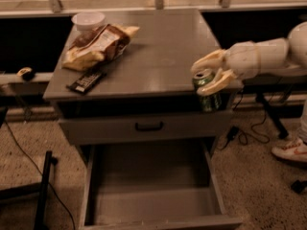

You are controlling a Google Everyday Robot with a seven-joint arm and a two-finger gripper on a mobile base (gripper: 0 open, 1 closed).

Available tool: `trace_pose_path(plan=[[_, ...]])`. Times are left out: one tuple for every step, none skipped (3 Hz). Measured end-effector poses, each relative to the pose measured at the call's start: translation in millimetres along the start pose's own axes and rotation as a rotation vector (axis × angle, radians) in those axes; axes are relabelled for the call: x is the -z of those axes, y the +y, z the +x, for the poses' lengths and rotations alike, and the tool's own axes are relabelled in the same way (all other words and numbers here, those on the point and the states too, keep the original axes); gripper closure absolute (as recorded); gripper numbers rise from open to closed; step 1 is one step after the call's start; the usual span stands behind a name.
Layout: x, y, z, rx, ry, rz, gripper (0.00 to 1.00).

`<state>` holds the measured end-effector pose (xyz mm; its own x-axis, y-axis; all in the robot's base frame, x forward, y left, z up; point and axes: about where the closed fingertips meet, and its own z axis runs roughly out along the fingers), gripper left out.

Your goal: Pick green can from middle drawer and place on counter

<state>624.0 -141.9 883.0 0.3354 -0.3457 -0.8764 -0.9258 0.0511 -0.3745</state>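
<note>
At the right front corner of the counter (pixel 163 56), I had the gripper (pixel 200 79) clenched on the green can (pixel 210 101). One pale finger (pixel 210 59) curved over the silver top and the other crossed the can's side. The can stood nearly upright, leaning a little. Its top was above the slab's front edge, and its base hung lower, in front of the dark gap under the slab. I could not tell whether it touched the edge, but it was not resting on the counter. The white forearm (pixel 261 56) reached in from the right, above the floor beside the cabinet.

Just left of the can and below it was the shut top drawer front (pixel 110 128) with its black handle (pixel 148 126). Under that, the middle drawer (pixel 148 195) stood pulled out towards me, showing its flat grey floor.

All the clutter lay on the counter's left side, well apart from the gripper. A crumpled snack bag (pixel 98 44) lay there with a white bowl (pixel 88 19) touching it at the back, and a flat black packet (pixel 86 81) sat near the front left edge.

On the speckled floor to the right I saw cables (pixel 240 133) and a white sneaker (pixel 291 150). A black stand leg (pixel 43 190) ran down on the left.
</note>
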Motion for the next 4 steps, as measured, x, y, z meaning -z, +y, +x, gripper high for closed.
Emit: trace_pose_path(plan=[[0, 2, -1, 0.000, 0.000, 0.000, 1.00], [-6, 1, -1, -0.005, -0.045, -0.031, 1.00], [-3, 9, -3, -0.018, -0.045, -0.009, 1.00], [9, 36, -7, -0.066, -0.044, 0.073, 1.00]])
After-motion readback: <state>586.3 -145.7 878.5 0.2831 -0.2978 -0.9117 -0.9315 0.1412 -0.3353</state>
